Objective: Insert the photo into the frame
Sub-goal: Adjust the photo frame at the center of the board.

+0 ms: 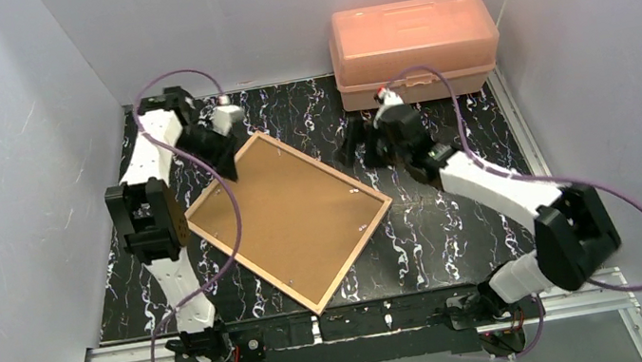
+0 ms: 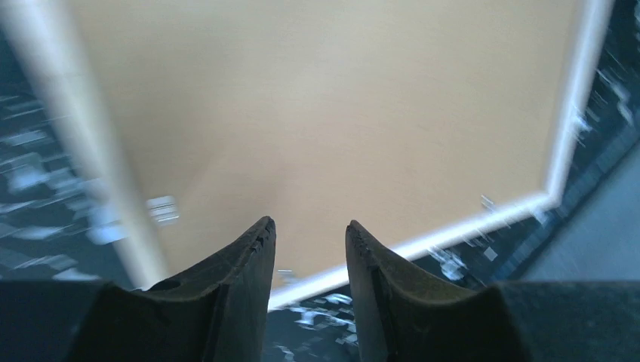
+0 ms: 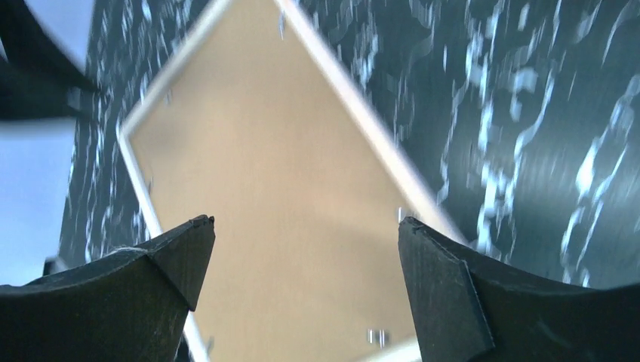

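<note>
The frame lies back-up and turned diagonally on the black marbled table, its thin light border around a plain brown backing board. The photo is hidden. My left gripper hovers over the frame's far-left edge. In the left wrist view its jaws stand slightly apart, open, with nothing between them, above the board and the border. My right gripper sits just beyond the frame's far-right edge. Its jaws are wide open and empty, facing the board and the border.
A translucent orange lidded box stands at the back right against the wall. White walls close in the table on the left, back and right. A metal rail runs along the near edge by the arm bases.
</note>
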`<act>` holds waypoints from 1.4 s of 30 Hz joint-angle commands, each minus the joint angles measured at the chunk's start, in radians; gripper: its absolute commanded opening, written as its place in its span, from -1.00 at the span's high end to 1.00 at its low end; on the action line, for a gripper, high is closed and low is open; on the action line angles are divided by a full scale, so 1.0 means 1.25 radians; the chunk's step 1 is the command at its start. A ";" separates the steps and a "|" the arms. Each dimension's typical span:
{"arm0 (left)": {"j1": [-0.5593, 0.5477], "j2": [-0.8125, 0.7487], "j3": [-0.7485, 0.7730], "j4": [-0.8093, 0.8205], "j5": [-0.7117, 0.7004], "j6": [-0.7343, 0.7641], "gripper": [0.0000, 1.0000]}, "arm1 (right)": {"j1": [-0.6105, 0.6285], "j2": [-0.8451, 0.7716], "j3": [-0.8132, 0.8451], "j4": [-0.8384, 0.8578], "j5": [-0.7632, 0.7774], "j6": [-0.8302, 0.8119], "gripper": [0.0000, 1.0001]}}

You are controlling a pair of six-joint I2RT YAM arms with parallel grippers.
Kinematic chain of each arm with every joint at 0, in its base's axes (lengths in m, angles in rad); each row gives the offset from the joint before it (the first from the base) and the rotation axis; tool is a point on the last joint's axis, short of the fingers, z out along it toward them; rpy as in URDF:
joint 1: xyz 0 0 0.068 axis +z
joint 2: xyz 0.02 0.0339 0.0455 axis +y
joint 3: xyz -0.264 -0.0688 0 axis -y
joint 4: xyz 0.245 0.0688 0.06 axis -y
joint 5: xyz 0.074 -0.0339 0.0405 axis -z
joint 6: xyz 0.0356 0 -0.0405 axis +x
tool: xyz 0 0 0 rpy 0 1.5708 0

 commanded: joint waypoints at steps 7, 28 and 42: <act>0.201 0.200 0.212 0.207 -0.251 -0.209 0.32 | 0.020 -0.220 -0.344 -0.039 -0.181 0.219 -0.97; 0.201 0.200 -0.017 0.209 -0.248 -0.127 0.58 | -0.046 -0.018 -0.291 0.018 -0.234 0.182 -0.97; 0.156 0.110 -0.191 0.128 -0.082 -0.056 0.84 | -0.188 0.138 -0.107 -0.013 -0.269 0.105 -0.97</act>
